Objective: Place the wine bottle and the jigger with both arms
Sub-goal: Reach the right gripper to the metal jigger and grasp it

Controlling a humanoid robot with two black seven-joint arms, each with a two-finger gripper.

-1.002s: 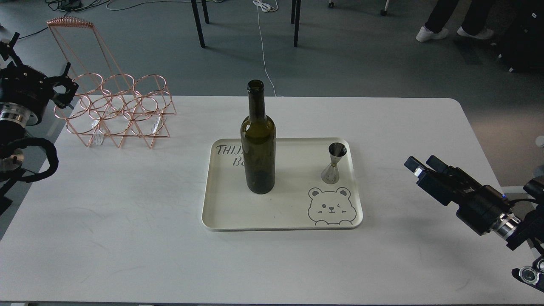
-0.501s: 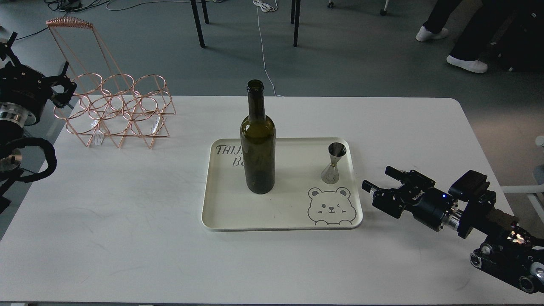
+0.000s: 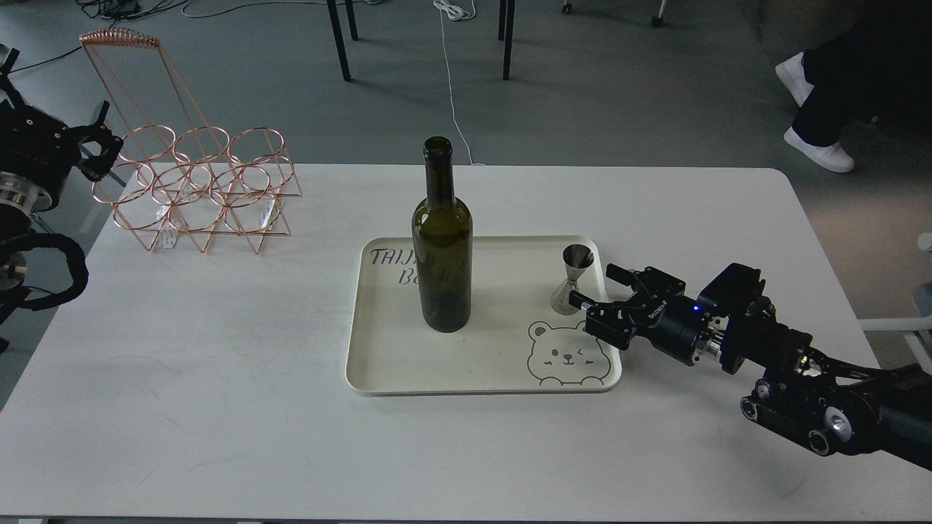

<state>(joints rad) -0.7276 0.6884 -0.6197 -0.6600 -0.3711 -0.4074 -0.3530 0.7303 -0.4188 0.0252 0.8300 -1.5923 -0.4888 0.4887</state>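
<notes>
The dark olive-green wine bottle (image 3: 442,244) stands upright on the left half of a cream tray (image 3: 378,375). The small steel jigger (image 3: 572,279) stands upright on the tray's right side. My right gripper (image 3: 593,286) is open, its two fingers just right of the jigger, low over the tray's right rim; I cannot tell if a finger touches it. My left gripper (image 3: 102,149) is at the far left edge, beside the copper rack, far from the bottle; its fingers are spread wide open.
A copper wire bottle rack (image 3: 196,189) stands at the table's back left. The tray has a bear drawing (image 3: 566,354) at its front right. The white table (image 3: 218,407) shows bare surface around the tray. A person's legs (image 3: 837,94) are beyond the table at back right.
My right arm has swept left from the table's right edge until its open gripper reaches the jigger. The left gripper drifted slightly left. Bottle and jigger have not moved.
</notes>
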